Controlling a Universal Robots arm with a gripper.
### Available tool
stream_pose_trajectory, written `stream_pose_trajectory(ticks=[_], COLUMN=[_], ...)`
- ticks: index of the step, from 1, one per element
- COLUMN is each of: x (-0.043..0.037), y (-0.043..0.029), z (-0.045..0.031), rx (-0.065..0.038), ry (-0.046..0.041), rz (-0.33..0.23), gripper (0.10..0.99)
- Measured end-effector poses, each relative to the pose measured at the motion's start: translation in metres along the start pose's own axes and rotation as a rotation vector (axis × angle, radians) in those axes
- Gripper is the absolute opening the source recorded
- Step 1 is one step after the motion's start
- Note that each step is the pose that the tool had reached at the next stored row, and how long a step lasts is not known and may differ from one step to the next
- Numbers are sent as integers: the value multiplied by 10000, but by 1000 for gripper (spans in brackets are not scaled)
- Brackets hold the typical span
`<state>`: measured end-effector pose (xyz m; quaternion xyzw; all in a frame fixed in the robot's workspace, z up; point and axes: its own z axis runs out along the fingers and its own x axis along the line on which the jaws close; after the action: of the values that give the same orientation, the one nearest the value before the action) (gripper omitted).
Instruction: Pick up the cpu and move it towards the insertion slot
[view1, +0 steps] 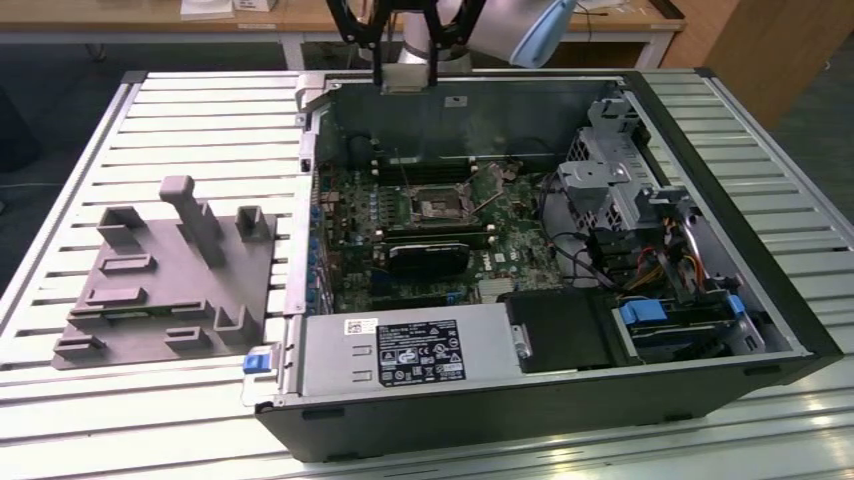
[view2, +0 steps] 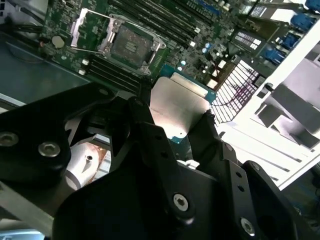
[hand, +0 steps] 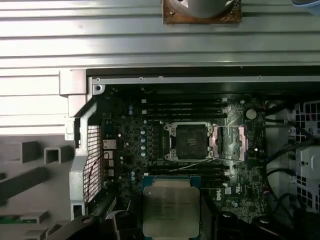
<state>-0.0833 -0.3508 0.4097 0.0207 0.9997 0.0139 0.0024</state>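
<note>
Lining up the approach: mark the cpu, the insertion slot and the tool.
cpu (hand: 170, 206), first wrist view, middle of metal lid.
insertion slot (hand: 192, 141), first wrist view, dark centre.
tool (view2: 175, 131), second wrist view, midway between fingertips.

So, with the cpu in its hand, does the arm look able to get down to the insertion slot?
Probably yes: the hand grips the cpu above the open case, and the insertion slot lies open with nothing over it.

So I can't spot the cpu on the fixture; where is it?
Both wrist views show the cpu held in the gripper above the motherboard, short of the open insertion slot.
</note>
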Motion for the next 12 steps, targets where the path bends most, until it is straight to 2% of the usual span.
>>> stream_pose_trajectory(ticks=[12], x=[-287], y=[44], z=[41], rx=[-14], ry=[-74], rz=[-1], gripper=[545])
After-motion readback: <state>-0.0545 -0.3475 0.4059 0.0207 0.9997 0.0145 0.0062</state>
